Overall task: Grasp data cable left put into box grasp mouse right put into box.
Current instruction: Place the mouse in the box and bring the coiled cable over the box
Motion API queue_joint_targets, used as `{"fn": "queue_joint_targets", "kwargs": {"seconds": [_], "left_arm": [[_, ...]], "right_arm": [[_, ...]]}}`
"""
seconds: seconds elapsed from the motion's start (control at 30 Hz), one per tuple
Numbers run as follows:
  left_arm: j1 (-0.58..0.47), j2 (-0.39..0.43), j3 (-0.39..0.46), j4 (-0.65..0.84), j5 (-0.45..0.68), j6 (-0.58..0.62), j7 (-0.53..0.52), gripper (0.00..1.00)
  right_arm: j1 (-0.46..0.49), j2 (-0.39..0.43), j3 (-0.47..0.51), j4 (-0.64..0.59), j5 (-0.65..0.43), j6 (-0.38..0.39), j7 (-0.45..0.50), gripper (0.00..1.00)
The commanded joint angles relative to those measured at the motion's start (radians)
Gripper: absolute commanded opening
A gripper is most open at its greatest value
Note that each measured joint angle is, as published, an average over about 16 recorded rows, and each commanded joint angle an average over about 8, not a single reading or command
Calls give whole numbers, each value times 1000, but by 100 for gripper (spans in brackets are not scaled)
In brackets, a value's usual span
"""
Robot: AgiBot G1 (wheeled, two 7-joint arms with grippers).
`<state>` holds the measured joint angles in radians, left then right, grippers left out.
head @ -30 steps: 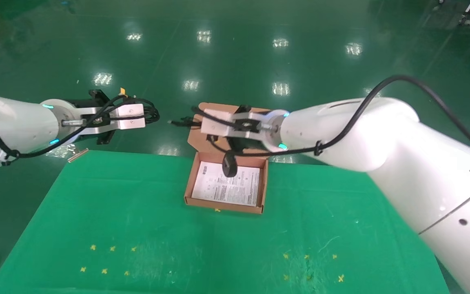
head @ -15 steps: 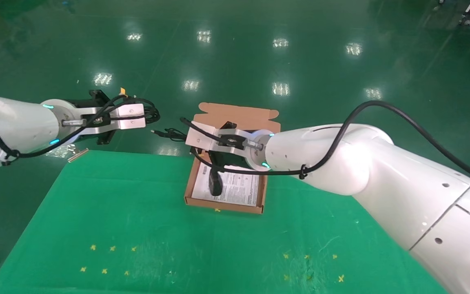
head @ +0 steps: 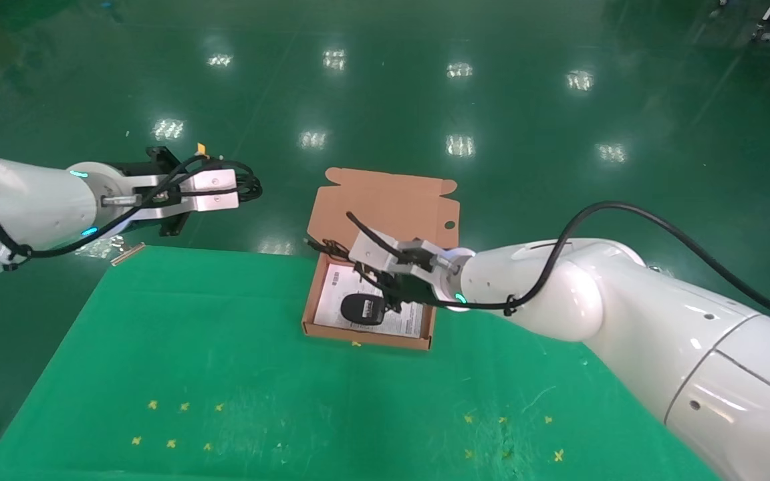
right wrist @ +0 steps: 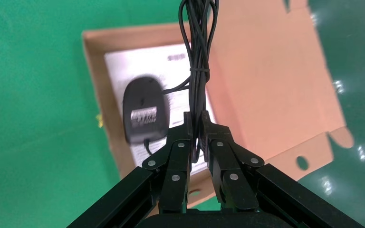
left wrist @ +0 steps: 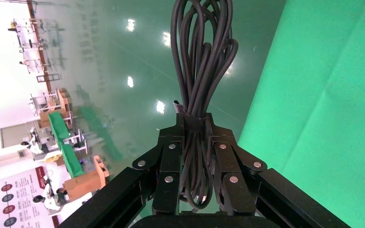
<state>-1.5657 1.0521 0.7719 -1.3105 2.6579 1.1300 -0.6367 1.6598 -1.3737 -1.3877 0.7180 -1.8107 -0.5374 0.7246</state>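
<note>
The open orange-brown box (head: 311,307) stands at the table's far middle, lid (head: 392,204) folded back, white printed sheet (head: 412,319) inside. The black mouse (head: 363,308) lies bottom-up on that sheet; it also shows in the right wrist view (right wrist: 143,113). My right gripper (head: 393,286) hangs just above the box and is shut on the mouse's bundled cord (right wrist: 198,57), which runs from the pads (right wrist: 188,124) over the lid. My left gripper (head: 243,187) is held in the air left of the box, beyond the table's far edge, shut on the looped data cable (left wrist: 200,57).
The green cloth table (head: 238,374) carries small yellow cross marks (head: 178,424) near the front left and front right. A small tan strip (head: 127,253) lies at the table's far left corner. Glossy green floor lies beyond.
My right gripper has come down and nearer with the mouse; the mouse, which hung from its cord above the box, now lies on the sheet inside. The left arm has not moved.
</note>
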Motion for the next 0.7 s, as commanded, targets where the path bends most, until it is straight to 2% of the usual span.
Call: {"fn": "queue_joint_targets", "kwargs": {"seconds": [0.03,0.27,0.3,0.7], "left_arm": [[0,0,0,0,0,0,0,0],[0,-1,0,0,0,0,0,0],[0,-1,0,0,0,0,0,0],[35,37,9,32,-27,-46,3,0]], "right_arm": [[0,-1,-16,-9,12,-6,9,5],[-1,-1,-45,-12,32,-13,8,93],[-1,0,-45,-10,32,-14,8,100],[18,46,-44,34,26,-14,29,100]]}}
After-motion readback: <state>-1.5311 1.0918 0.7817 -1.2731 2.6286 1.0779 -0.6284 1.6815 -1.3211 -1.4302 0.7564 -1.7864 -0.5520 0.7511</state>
